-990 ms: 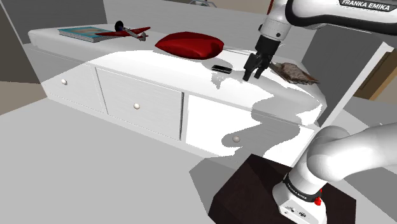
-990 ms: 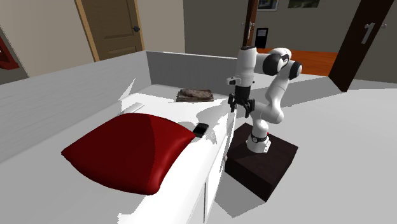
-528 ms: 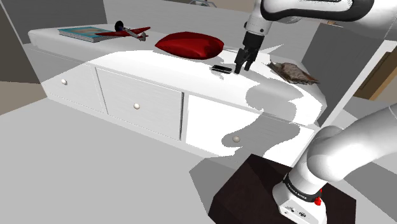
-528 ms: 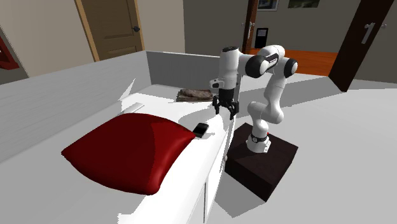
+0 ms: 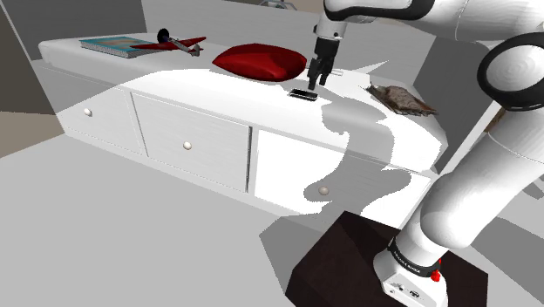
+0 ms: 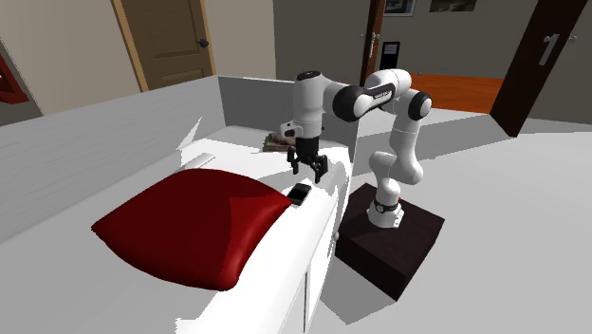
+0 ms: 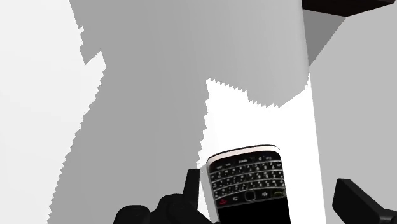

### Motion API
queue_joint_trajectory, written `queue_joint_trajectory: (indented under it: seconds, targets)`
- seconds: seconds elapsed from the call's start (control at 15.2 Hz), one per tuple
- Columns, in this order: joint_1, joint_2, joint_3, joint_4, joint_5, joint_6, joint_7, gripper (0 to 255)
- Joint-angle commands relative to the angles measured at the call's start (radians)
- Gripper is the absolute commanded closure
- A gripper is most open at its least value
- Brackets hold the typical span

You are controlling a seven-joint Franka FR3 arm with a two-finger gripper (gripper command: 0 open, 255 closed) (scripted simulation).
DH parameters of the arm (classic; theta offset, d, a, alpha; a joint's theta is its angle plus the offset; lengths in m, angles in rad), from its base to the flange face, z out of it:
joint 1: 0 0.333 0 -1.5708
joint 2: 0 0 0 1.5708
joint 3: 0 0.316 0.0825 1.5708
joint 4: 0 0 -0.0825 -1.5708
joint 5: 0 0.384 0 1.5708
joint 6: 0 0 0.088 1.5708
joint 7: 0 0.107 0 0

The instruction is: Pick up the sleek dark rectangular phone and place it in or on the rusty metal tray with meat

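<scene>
Swung across, gripper (image 5: 315, 80) hovers over phone (image 5: 302, 93); meat (image 5: 397, 94) lies on tray (image 5: 424, 111).

White arm (image 5: 479, 166) arcs from lower right to upper-mid of shoulder view, wrist approx. vertical, gripper (image 5: 314, 80) pointing down w/ fingers (image 7: 189, 184) apart.

A long white bench (image 5: 200, 83) with drawers (image 5: 187, 144) on its front runs from the upper left of the shoulder view toward the right. On its top, left to right, lie a book (image 5: 115, 44), a red toy plane (image 5: 174, 41) just beside it, a red cushion (image 5: 260, 61), a dark phone (image 5: 302, 93) near the cushion, and, at the right end, a brown tray (image 5: 401, 98) of meat.
</scene>
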Motion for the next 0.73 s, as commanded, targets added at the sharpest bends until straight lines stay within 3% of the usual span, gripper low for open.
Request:
queue_joint_trajectory:
  seconds: [0.0,0.4,0.66]
  targets:
    - [-0.002,0.033,-0.004,0.025,0.0,0.004,-0.02,0]
    - [-0.001,0.02,-0.003,-0.072,-0.003,0.087,-0.018,0]
    - [-0.001,0.019,-0.003,-0.081,-0.003,0.095,-0.018,0]
